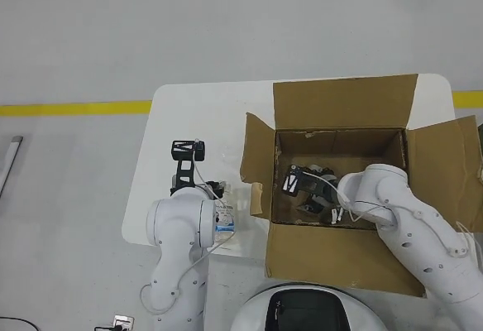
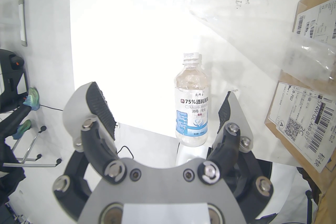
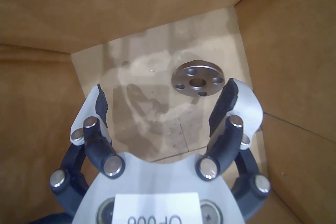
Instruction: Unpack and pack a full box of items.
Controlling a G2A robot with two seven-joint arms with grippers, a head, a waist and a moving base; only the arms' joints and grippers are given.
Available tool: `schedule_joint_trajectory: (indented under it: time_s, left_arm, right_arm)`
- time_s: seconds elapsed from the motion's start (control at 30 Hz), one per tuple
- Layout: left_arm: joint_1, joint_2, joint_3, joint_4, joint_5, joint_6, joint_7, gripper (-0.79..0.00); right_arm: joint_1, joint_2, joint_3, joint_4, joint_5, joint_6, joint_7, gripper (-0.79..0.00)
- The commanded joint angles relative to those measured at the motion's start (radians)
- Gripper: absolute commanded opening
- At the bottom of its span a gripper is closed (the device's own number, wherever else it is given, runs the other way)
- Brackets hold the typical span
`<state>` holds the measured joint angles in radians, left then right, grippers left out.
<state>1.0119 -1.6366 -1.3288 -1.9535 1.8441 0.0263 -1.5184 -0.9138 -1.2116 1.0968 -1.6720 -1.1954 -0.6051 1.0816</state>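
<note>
The open cardboard box (image 1: 341,103) fills the right half of the top view on the white table (image 1: 196,112). On its floor a metal flange disc (image 3: 197,81) lies flat, just ahead of the right gripper (image 3: 168,96), whose fingers are spread and hold nothing; the disc is close to one fingertip but apart from it. Left of the box, near the lower middle of the top view, a clear labelled bottle (image 2: 191,104) lies on its side beyond the left gripper (image 2: 161,93), which is likewise spread and empty, and a crumpled clear plastic bag (image 2: 236,22) lies between bottle and box.
</note>
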Motion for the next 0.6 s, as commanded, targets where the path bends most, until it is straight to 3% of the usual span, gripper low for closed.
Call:
schedule_joint_trajectory:
  time_s: [0.0, 0.23, 0.57]
  left_arm:
    - [0.000, 0.000, 0.000, 0.000, 0.000, 0.000, 0.000, 0.000]
    - [0.000, 0.000, 0.000, 0.000, 0.000, 0.000, 0.000, 0.000]
    - [0.000, 0.000, 0.000, 0.000, 0.000, 0.000, 0.000, 0.000]
  right_arm:
    - [-0.006, 0.003, 0.009, -0.015, 0.019, -0.004, -0.003, 0.000]
    - [0.017, 0.001, -0.024, -0.005, -0.063, 0.024, -0.075, 0.000]
    - [0.098, -0.022, -0.119, 0.139, -0.121, 0.058, -0.192, 0.000]
